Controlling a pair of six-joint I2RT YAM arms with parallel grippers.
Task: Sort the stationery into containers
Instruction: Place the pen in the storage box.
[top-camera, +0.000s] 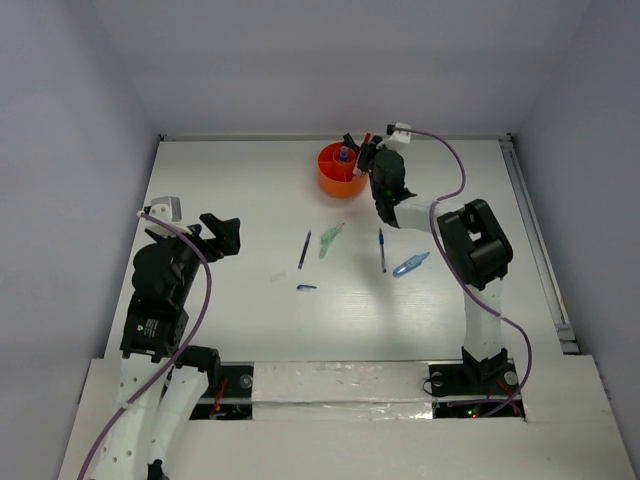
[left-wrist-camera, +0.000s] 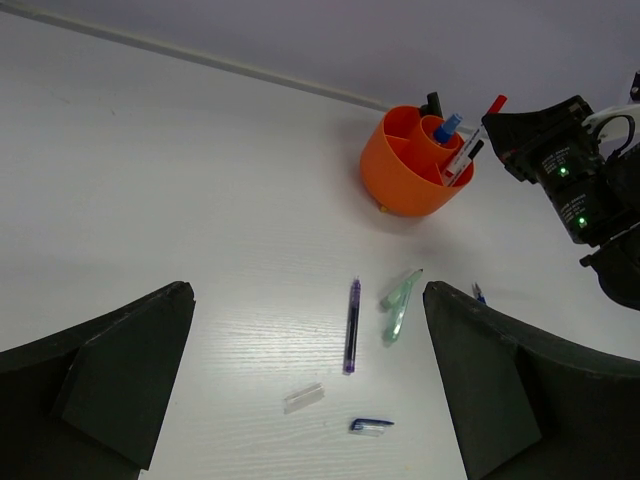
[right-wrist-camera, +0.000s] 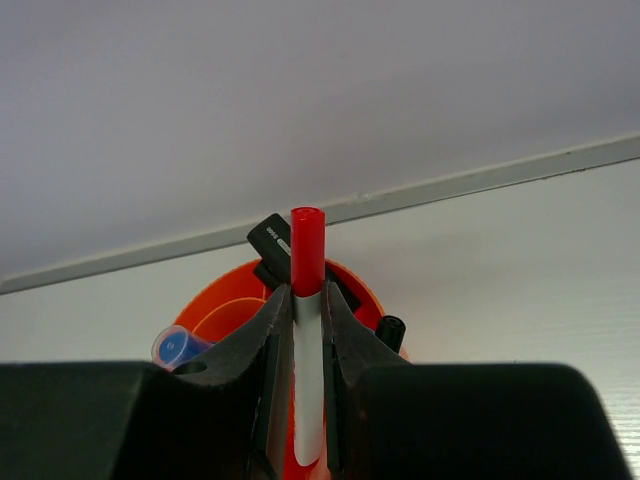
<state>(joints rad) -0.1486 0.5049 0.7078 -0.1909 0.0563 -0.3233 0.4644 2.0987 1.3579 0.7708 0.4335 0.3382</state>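
We're at the far edge of the table (top-camera: 250, 190), a little right of the middle, where the orange tub (top-camera: 330, 182) sits. The right hand (right-wrist-camera: 307, 310) is right above it, clamped on the white pen (right-wrist-camera: 307, 250). Both fingers press flat against the white barrel, just under the red end.

The pen's long axis is steep but not upright. The red end is on top and leans toward the far right corner, while the lower end dips inside the tub's right-hand rim. We can't tell which compartment it's in.

Now the risks. If the hand lets go with that lean, the pen may pivot on the rim and topple out onto the table, because the tub is low and most of the barrel stands above it. The tub also looks light, so a finger brushing its wall could shove or tip it. A black marker (right-wrist-camera: 270, 238) and a blue-capped bottle (right-wrist-camera: 178, 348) are already crowded in there, and they could block the pen from dropping fully.

The left hand (top-camera: 225, 236) hovers near the left edge with its fingers wide apart and nothing in them. A dark blue pen (top-camera: 304, 250), a pale green pen (top-camera: 331, 240) and a light blue pen (top-camera: 410, 264) lie flat mid-table, waiting their turn.
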